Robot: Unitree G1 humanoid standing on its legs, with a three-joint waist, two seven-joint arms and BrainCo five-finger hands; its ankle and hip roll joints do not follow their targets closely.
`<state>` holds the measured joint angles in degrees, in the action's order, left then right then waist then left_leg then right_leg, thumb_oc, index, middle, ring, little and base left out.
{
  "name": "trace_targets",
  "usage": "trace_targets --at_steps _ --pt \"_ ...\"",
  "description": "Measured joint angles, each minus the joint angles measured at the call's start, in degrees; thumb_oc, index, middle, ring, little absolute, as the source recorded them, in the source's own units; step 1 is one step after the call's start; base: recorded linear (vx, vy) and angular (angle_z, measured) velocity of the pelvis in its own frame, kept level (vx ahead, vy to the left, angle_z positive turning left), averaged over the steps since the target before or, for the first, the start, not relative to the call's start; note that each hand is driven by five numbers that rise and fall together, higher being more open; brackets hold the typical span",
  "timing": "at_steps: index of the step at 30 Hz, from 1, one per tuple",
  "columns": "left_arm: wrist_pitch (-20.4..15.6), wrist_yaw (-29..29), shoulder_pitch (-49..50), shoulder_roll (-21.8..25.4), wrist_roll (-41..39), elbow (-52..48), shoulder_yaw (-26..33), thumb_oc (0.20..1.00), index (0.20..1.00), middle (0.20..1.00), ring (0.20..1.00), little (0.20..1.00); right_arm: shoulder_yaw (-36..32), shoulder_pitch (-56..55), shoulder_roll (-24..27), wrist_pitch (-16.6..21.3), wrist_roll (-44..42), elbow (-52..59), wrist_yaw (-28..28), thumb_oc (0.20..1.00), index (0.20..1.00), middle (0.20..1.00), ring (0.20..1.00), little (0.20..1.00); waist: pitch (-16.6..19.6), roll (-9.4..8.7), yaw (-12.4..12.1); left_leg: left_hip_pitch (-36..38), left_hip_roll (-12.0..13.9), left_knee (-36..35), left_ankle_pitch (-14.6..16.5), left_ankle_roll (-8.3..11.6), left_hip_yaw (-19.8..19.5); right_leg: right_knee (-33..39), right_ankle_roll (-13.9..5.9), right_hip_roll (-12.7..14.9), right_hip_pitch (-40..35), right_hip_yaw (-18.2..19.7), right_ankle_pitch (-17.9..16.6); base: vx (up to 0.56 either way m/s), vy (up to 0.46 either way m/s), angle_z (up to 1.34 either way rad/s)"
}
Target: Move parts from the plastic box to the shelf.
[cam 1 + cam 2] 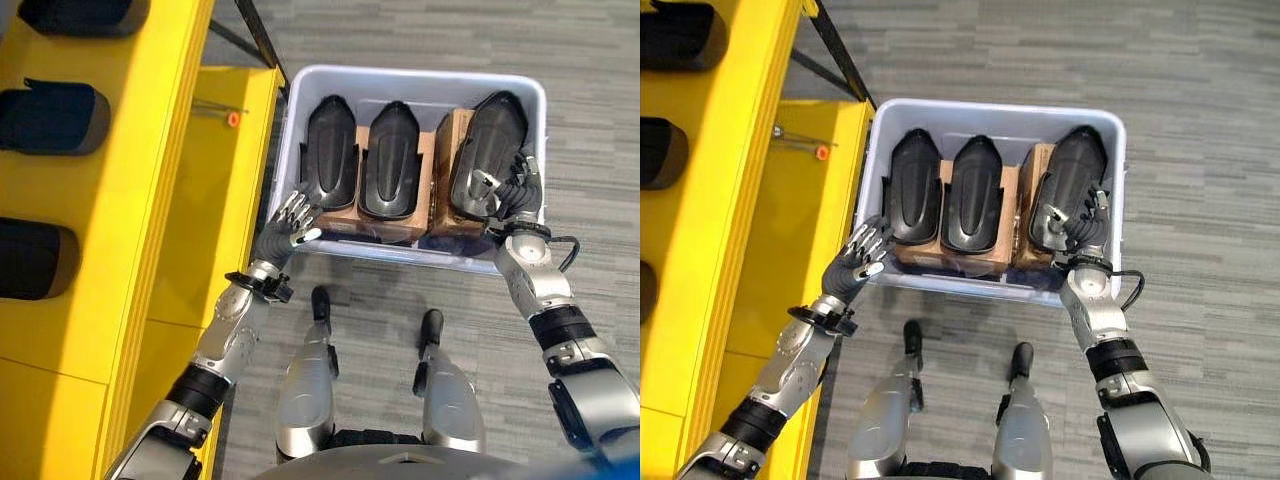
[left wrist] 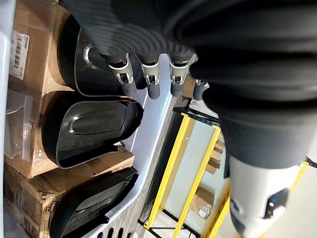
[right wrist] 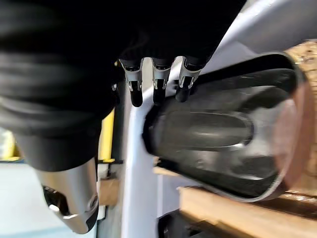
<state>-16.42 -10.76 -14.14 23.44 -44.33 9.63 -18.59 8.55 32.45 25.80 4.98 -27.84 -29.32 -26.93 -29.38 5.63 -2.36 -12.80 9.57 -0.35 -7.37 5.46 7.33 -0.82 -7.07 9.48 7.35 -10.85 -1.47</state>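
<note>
Three black parts stand side by side in the box (image 1: 412, 80) in front of me on the grey floor (image 1: 590, 120), each resting on brown cartons (image 1: 443, 215) packed under them. The left part (image 1: 330, 152) sits nearest my left hand (image 1: 288, 228), the middle part (image 1: 390, 160) is next to it, and the right part (image 1: 488, 150) leans slightly against the box's right wall. My right hand (image 1: 510, 190) is at the near right corner of the box, against the lower end of the right part; its fingers (image 3: 132, 84) reach over the part's rim, bent only a little, and they have not closed on it. My left hand hovers at the near left corner of the box, its fingers over the wall and just beside the left part, touching neither that I can see. Its fingers (image 2: 124, 77) are spread and only relaxed, holding nothing, with the thumb apart from them. The yellow shelf (image 1: 175, 190) runs along my left side, close to the box. More black parts (image 1: 50, 118) already lie on its upper level, well apart from my hands. A small orange item (image 1: 232, 119) lies on the shelf's lower level near the box's far left corner.
</note>
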Motion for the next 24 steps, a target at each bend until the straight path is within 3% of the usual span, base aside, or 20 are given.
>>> trace_targets --at_steps 6,9,14,24 --pt "-0.15 3.69 -3.36 0.18 -0.10 -1.28 -1.14 1.000 1.000 1.000 1.000 1.000 -0.23 3.37 -0.16 -1.86 0.16 -3.68 -7.77 1.000 1.000 1.000 1.000 1.000 -0.80 0.30 -0.21 -2.37 -0.71 0.53 0.08 -0.34 0.50 -1.25 -0.01 0.83 3.24 1.10 -0.01 -0.06 0.039 -0.04" --pt "-0.21 4.86 -3.46 0.05 -0.07 -1.48 -1.26 1.000 1.000 1.000 1.000 1.000 -0.19 3.66 -0.51 -2.40 0.68 -4.30 -8.58 1.000 1.000 1.000 1.000 1.000 -0.82 0.32 -0.05 -2.51 -0.68 0.53 0.09 -0.35 0.84 -1.33 -0.02 0.81 3.72 1.50 0.00 -0.04 0.035 -0.09" --pt "-0.21 4.94 -3.44 0.00 -0.04 -1.49 -2.00 1.000 1.000 1.000 1.000 1.000 1.27 3.84 -0.69 -2.90 1.70 -4.34 -6.69 1.000 1.000 1.000 1.000 1.000 -0.97 0.37 -0.08 -4.63 -0.67 1.14 0.02 -0.47 1.20 -2.31 -0.09 0.89 6.35 2.14 -0.09 -0.01 0.004 -0.04" --pt "1.05 6.64 -2.78 0.67 -1.71 -1.49 -2.21 1.000 1.000 1.000 1.000 1.000 5.34 10.29 -0.66 -2.82 -0.22 -5.73 2.45 1.000 1.000 1.000 1.000 1.000 -0.99 0.41 -0.80 -8.43 -0.76 1.74 -0.28 -0.87 1.34 -4.24 -0.08 1.17 11.03 2.38 -0.08 0.00 -0.007 0.00"
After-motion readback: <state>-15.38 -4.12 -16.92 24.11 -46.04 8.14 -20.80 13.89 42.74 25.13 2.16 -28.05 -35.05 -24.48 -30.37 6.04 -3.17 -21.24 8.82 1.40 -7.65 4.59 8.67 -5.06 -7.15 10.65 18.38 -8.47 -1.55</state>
